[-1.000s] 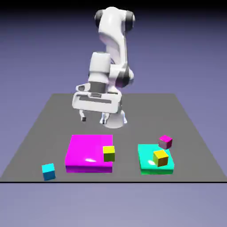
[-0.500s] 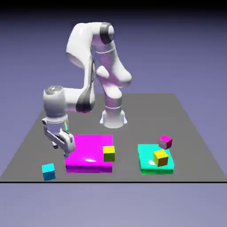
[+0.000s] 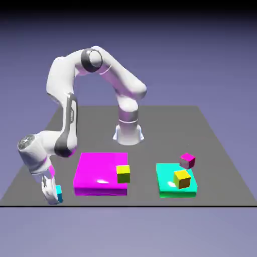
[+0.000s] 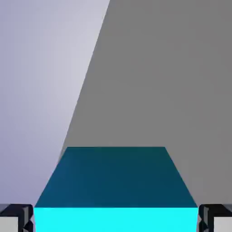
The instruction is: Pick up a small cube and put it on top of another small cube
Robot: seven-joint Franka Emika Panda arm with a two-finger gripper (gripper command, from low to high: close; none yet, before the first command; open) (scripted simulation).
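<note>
I have the gripper clamped on the cyan cube near the table's front-left corner, ready for lifting.

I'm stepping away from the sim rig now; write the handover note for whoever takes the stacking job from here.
Gripper: shut on the cyan cube at the table's near corner, on the exterior view's left; the cube is not visibly lifted.
Other small cubes: olive cube on the magenta slab; yellow cube on the teal slab; magenta cube just behind the teal slab.
Done: cyan cube gripped.
Left: lift it, carry it over another small cube, set it on top, release.
</note>
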